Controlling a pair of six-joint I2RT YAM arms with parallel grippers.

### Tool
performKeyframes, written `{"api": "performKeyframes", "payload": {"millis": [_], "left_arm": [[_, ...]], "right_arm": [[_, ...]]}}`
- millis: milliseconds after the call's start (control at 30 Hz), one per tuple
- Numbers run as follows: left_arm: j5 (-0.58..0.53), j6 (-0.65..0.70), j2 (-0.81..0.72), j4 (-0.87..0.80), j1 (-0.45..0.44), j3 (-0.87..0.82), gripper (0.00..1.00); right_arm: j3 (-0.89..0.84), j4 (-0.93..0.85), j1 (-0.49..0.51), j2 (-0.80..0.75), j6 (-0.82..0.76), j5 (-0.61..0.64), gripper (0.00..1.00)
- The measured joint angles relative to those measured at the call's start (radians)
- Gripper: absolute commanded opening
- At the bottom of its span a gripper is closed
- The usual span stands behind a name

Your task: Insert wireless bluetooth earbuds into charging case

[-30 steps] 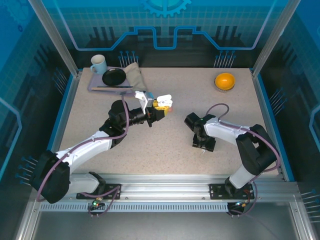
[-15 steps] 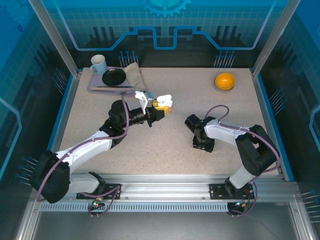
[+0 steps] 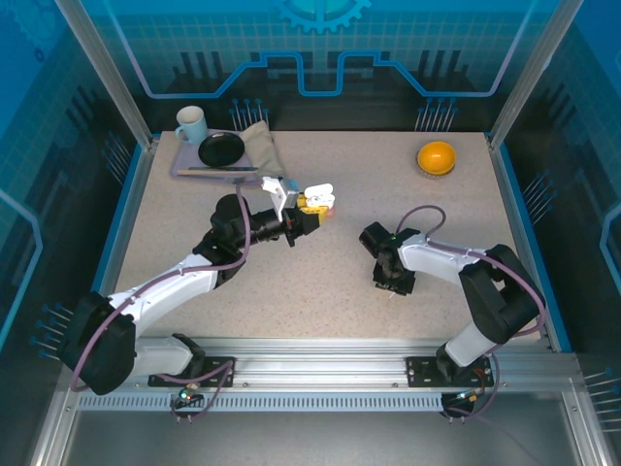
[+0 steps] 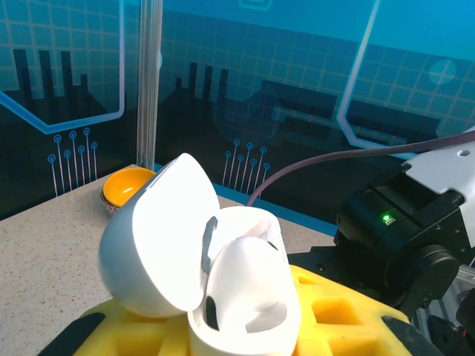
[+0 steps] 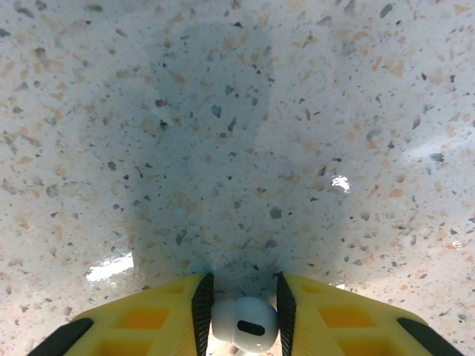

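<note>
My left gripper (image 3: 316, 201) is clamped on the glossy white clamshell charging case (image 4: 241, 293), lid open, raised mid-table, while my right gripper (image 5: 242, 295), down on the speckled tabletop (image 5: 223, 133) near right, pinches a small white earbud (image 5: 245, 324); I judge that seating the earbud is yet to come.

1. My left arm reaches from the near-left corner toward the middle of the counter (image 3: 320, 282).
2. My left pincer (image 3: 315, 201) is clamped on a small white charging case (image 3: 317, 191), with its yellow fingers just showing beneath the case.
3. My right arm folds back on itself, and my right pincer (image 3: 390, 286) points straight down at the counter.
4. An orange bowl (image 3: 436, 157) sits at the back right, well apart from both arms.
5. A tray (image 3: 179, 171) at the back left carries a pale mug (image 3: 190, 124), a black plate (image 3: 221, 149) and a beige cloth (image 3: 260, 146).
</note>
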Motion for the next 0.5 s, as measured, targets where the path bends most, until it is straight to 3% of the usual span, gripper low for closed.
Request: {"api": "performKeyframes", "payload": {"millis": [233, 500], "left_arm": [[0.000, 0.000, 0.000, 0.000, 0.000, 0.000, 0.00], [0.000, 0.000, 0.000, 0.000, 0.000, 0.000, 0.00]], "right_arm": [[-0.006, 0.003, -0.001, -0.004, 0.003, -0.003, 0.39], [-0.018, 0.012, -0.005, -0.019, 0.001, -0.008, 0.33]]}}
